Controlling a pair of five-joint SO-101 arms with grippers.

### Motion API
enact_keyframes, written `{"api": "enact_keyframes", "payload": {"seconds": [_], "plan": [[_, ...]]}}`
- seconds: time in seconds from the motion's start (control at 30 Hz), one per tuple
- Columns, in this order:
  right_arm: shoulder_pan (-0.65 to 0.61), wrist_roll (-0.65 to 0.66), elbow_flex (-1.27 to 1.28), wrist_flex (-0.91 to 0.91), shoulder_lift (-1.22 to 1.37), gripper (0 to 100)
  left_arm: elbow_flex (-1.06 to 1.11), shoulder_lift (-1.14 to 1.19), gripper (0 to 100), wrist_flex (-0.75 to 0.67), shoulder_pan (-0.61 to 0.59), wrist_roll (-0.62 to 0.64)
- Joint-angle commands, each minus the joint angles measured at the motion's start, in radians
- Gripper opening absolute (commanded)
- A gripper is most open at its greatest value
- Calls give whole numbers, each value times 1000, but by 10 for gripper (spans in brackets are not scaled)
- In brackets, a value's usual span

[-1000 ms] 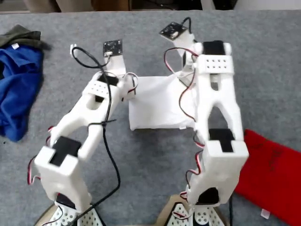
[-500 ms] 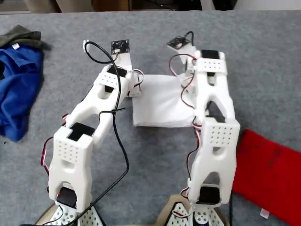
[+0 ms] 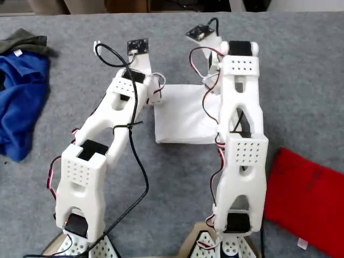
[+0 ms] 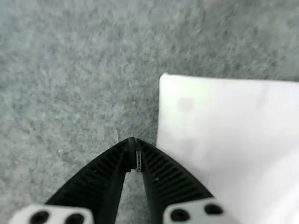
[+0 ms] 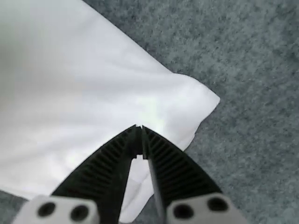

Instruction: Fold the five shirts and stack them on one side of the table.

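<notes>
On blue shirt (image 3: 21, 102), white label (image 3: 18, 52), illegible

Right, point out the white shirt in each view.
High view: white shirt lies folded mid-table between the two arms.
Left wrist view: white shirt, its edge and corner beside the shut left gripper.
Right wrist view: white shirt spreads beneath the shut right gripper.
Shared landmark: the grey table bordering it.

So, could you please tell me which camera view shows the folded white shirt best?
The high view: it shows nearly the whole white shirt, outline included. The left wrist view catches one corner beside the shut left claw; the right wrist view has another corner beneath the shut right claw.
</notes>
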Motion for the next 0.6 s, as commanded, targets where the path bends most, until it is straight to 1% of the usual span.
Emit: {"api": "enact_keyframes", "payload": {"seconds": [0.0, 0.13, 0.23, 0.4, 0.47, 0.57], "plan": [[-1, -2, -139, 112, -93, 5, -135, -56, 19, 35, 6, 3], [50, -81, -130, 138, -116, 5, -218, -45, 19, 72, 8, 3], [64, -115, 2, 138, -183, 5, -261, -13, 19, 66, 8, 3], [51, -173, 332, 112, -354, 5, -356, 105, 19, 66, 26, -23], [56, -198, 489, 52, -423, 5, -394, 165, 19, 78, 51, -68], [56, -201, 763, -92, -530, 5, -471, 237, 19, 126, 69, -77]]}}
